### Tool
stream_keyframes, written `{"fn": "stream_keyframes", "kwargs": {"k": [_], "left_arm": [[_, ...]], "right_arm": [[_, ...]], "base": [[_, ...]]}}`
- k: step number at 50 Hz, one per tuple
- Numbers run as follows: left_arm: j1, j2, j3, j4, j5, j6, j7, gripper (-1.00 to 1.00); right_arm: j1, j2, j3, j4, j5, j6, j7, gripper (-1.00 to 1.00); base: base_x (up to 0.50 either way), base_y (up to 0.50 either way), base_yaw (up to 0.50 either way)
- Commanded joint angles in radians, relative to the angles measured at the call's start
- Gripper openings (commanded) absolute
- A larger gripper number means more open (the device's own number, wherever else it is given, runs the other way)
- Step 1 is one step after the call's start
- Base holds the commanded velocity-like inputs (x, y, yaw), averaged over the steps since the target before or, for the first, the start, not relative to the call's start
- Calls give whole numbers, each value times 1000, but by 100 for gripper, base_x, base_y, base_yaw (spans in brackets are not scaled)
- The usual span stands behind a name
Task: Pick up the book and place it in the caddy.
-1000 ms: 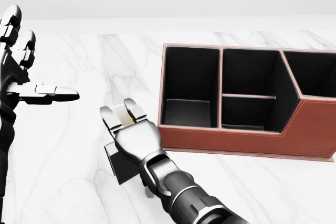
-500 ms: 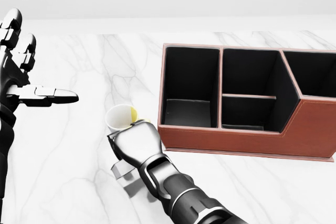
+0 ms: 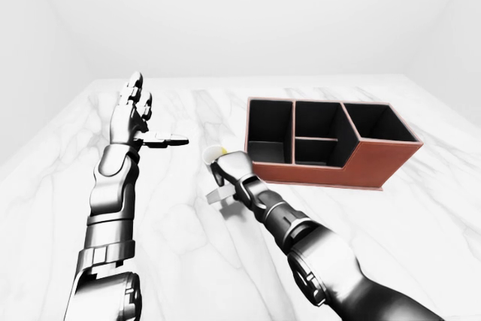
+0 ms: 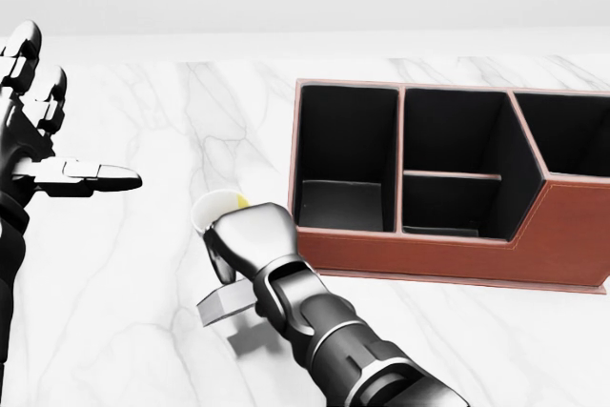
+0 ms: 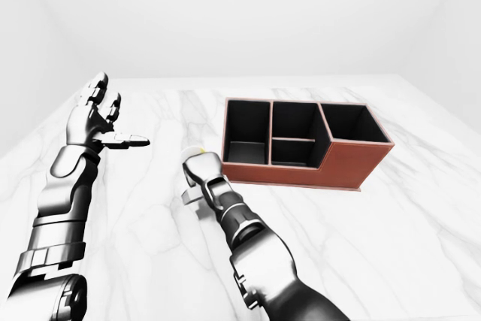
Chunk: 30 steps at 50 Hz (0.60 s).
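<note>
Fingers of the right hand [image 4: 250, 240], open a second earlier, had clenched around the book [image 4: 221, 302], lifting it off the marble table [image 4: 143, 331] beside the caddy [image 4: 534, 235], while the left hand [image 4: 43, 140] stayed spread wide and empty.

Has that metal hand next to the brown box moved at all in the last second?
Yes. In the head view the right hand has rolled over, fingers curling under, and edged toward the caddy, which stayed fixed. It now covers most of the book.

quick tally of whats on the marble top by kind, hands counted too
caddy: 1, brown, black compartments
book: 1, grey, mostly hidden under the right hand
small white and yellow item: 1, by the same hand; I cannot tell what it is
robot hands: 2, the left hand open and raised
total: 5
</note>
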Motion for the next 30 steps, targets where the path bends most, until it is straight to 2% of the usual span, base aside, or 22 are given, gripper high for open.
{"fn": "stream_keyframes", "kwargs": {"k": [1, 10, 13, 28, 30], "left_arm": [[-6, -3, -4, 5, 0, 0, -2, 100], [-24, -8, -13, 24, 7, 0, -4, 100], [-29, -11, -16, 31, 9, 0, -4, 100], [-35, -20, -24, 19, 17, 0, 0, 100], [-35, -23, -27, 11, 20, 0, 2, 100]], "right_arm": [[-43, -9, -26, -44, 124, 0, 95, -100], [-39, -28, 4, -125, 196, 0, 190, -100], [-42, -39, 14, -151, 212, 10, 205, -100], [2, -77, 27, -383, 252, 85, 336, -100], [23, -81, 28, -450, 249, 104, 373, -100]], "base": [[0, 0, 0], [0, 0, 0], [0, 0, 0], [0, 0, 0], [0, 0, 0]]}}
